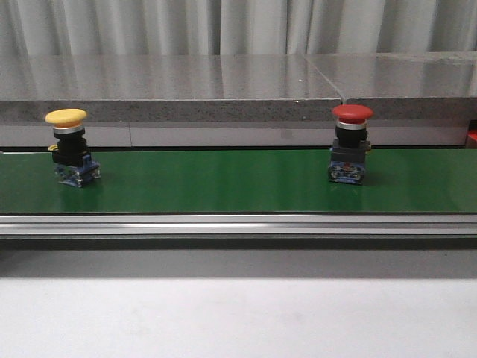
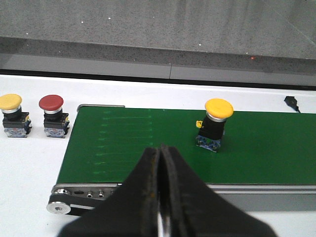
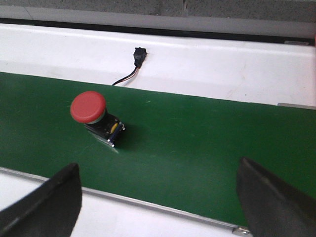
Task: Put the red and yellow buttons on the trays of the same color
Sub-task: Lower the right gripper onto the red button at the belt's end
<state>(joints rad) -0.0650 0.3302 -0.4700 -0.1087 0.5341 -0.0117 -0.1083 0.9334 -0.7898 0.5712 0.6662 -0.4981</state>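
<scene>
Two buttons on the green belt [image 1: 223,183], neither in a gripper, and only the edge of a red tray in view.

Over on the left side of the belt stands the yellow button [image 1: 68,147], upright on its black body, and well apart on the right side stands the red button [image 1: 350,143], upright too. The left gripper [image 2: 161,185] hangs above the near edge of the belt with its fingers pressed together, nothing between them, the yellow one off ahead of it. The right gripper [image 3: 158,197] is spread wide and empty, the red one sitting ahead of the gap. Off the belt's end, on the white table [image 2: 29,163], a spare yellow button [image 2: 12,115] and a spare red button [image 2: 53,116] stand side by side.
</scene>
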